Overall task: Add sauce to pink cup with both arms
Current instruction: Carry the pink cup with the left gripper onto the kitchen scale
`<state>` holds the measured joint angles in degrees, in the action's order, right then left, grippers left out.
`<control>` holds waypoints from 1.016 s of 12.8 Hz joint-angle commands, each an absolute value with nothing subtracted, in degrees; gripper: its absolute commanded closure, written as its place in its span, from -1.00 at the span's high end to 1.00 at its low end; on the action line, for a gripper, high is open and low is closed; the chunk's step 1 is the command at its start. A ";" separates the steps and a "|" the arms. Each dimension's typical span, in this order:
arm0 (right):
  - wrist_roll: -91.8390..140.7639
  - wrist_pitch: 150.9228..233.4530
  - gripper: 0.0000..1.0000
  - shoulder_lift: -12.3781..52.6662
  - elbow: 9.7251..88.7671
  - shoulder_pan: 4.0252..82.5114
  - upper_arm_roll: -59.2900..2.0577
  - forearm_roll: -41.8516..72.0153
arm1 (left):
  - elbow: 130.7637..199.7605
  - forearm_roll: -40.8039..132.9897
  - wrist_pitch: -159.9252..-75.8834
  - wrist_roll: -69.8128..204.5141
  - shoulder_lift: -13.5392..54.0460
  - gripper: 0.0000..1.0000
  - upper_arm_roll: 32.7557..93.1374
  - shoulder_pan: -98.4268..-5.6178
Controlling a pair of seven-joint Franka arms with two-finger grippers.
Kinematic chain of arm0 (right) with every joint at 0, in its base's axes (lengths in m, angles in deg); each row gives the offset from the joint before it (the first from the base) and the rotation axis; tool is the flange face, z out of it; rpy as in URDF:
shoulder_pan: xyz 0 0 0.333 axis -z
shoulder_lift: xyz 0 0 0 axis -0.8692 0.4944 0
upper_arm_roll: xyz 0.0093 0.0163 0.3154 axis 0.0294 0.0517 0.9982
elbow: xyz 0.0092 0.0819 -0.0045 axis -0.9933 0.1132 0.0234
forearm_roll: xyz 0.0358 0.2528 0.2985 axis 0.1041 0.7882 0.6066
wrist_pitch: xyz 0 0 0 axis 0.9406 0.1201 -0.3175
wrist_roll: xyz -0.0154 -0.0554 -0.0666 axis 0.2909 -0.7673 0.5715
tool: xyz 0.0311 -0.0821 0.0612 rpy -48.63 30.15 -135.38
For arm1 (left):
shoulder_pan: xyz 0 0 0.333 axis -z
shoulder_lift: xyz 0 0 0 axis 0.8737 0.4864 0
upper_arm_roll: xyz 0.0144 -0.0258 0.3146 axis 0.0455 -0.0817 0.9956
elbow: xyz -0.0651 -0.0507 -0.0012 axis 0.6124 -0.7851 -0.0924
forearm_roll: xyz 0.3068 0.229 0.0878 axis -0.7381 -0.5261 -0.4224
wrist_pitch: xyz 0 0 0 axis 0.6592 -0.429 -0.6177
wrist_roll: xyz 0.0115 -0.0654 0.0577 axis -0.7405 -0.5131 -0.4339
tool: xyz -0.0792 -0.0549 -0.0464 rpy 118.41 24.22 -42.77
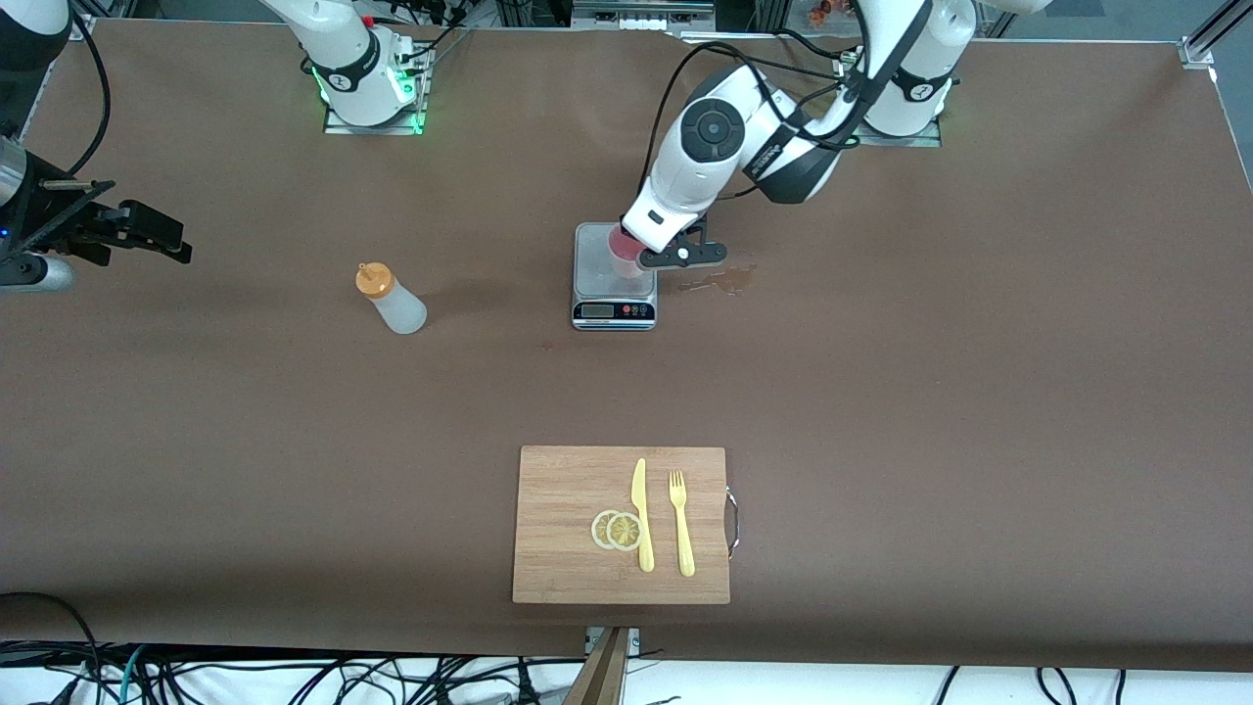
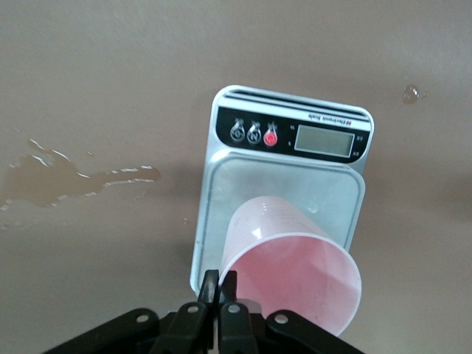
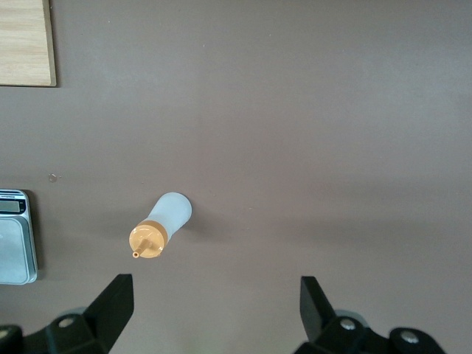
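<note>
cup pinned on the scale, bottle still free

the right gripper [image 1: 147, 235], jaws spread and empty, is held up over the table's right-arm edge. the sauce bottle [image 1: 391, 299] stands mid-table, ungrasped. the pink cup [image 2: 291, 269] is pinched by its rim on the kitchen scale [image 2: 284, 173] by the left gripper [image 2: 219, 284], probably so it is steadied for pouring.

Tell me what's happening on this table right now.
The left gripper is shut on the rim of the pale pink plastic cup, over the steel kitchen scale. The right gripper hangs open above the table, not touching the translucent squeeze bottle with the orange nozzle cap, which stands toward the right arm's end. A brownish spill lies beside the scale.
</note>
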<state>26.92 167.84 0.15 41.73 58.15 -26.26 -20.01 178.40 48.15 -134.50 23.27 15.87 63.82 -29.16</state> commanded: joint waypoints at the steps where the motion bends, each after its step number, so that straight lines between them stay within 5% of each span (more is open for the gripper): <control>1: 27.39 167.36 1.00 0.55 40.58 58.61 -25.98 -19.74 | 176.82 49.49 -135.48 22.03 17.74 -1.00 64.57 -27.24; 5: 26.86 167.36 1.00 0.72 40.58 58.61 -25.98 -19.66 | 176.73 49.41 -137.32 21.42 19.24 -1.00 64.57 -26.71; 6: 26.68 167.10 1.00 0.98 40.58 58.52 -25.98 -19.83 | 176.73 49.41 -137.24 21.42 19.24 -0.18 64.57 -26.71; 7: 26.77 167.09 1.00 0.99 40.58 58.35 -25.98 -19.31 | 176.38 49.41 -137.15 21.77 18.98 0.94 64.57 -27.06; 13: 26.50 163.33 1.00 2.83 40.58 56.59 -25.45 -19.30 | 164.28 49.49 -122.24 22.47 16.53 1.00 67.02 -30.48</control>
<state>26.81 166.15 2.77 41.74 57.36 -25.57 -19.71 168.83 48.18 -128.72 21.42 18.01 65.73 -29.28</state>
